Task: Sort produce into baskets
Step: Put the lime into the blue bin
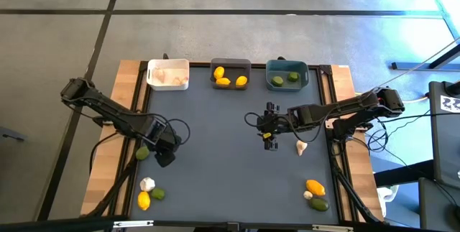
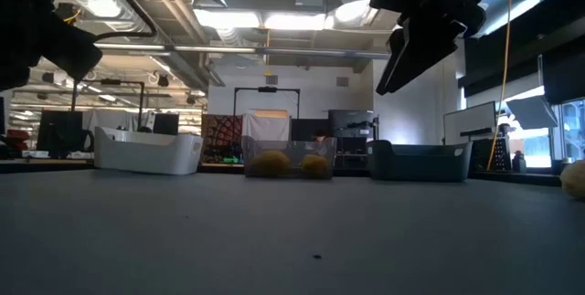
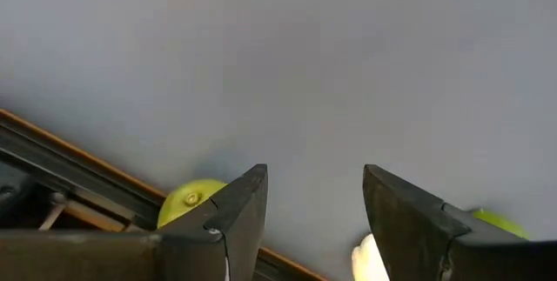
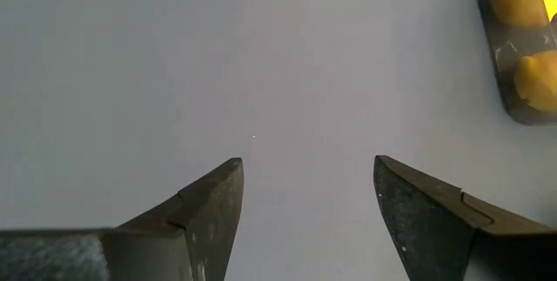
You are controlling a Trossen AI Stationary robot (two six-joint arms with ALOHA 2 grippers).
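Observation:
Three baskets stand along the far edge: a white one (image 1: 167,74) with garlic bulbs, a dark grey one (image 1: 231,74) with lemons, and a teal one (image 1: 287,74) with two limes. My left gripper (image 1: 165,154) hangs open, pointing down over the mat near the left edge. A lime (image 3: 191,201) lies just outside one of its fingers, and nothing is between them. My right gripper (image 1: 266,126) hangs open over the bare middle of the mat (image 4: 287,72). A garlic bulb (image 1: 302,146) lies a little to its right and nearer.
Near the front left corner lie a garlic bulb (image 1: 146,184), a lime (image 1: 157,194) and a lemon (image 1: 144,201). Near the front right corner lie a lemon (image 1: 315,187), a garlic bulb (image 1: 307,195) and a lime (image 1: 320,204). Wooden strips (image 1: 108,167) border the dark mat.

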